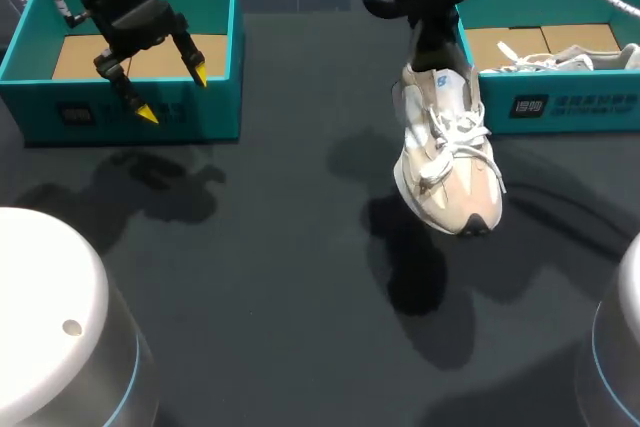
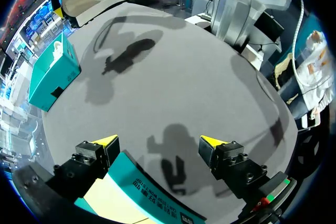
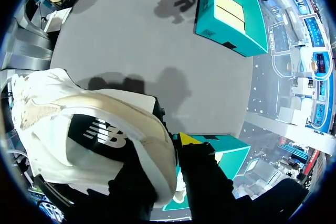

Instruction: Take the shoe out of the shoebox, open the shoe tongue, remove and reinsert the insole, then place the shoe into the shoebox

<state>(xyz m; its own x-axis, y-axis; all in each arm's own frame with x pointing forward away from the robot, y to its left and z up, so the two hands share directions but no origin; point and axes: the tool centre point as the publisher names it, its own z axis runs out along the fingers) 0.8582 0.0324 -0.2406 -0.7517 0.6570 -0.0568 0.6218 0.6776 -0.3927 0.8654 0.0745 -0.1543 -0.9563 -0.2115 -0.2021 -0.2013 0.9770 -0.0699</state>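
Note:
A white and beige shoe [image 1: 447, 152] hangs toe-down over the table, in front of the right teal shoebox [image 1: 560, 107]. My right gripper [image 1: 432, 59] is shut on its heel collar. In the right wrist view the shoe [image 3: 94, 135] fills the space beside the gripper [image 3: 170, 145]; one yellow-tipped finger sits outside the collar and the other is hidden inside. A second shoe [image 1: 560, 57] lies in the right shoebox. My left gripper [image 1: 174, 95] stands open over the front wall of the left teal box [image 1: 190, 112], whose edge [image 2: 152, 192] lies under the gripper [image 2: 158, 141], with nothing held.
The left teal box has a cardboard floor [image 1: 85, 57] and holds nothing visible. Dark table surface [image 1: 300, 277] stretches across the middle and front. The rounded white bases of my arms [image 1: 50, 317] stand at the front corners.

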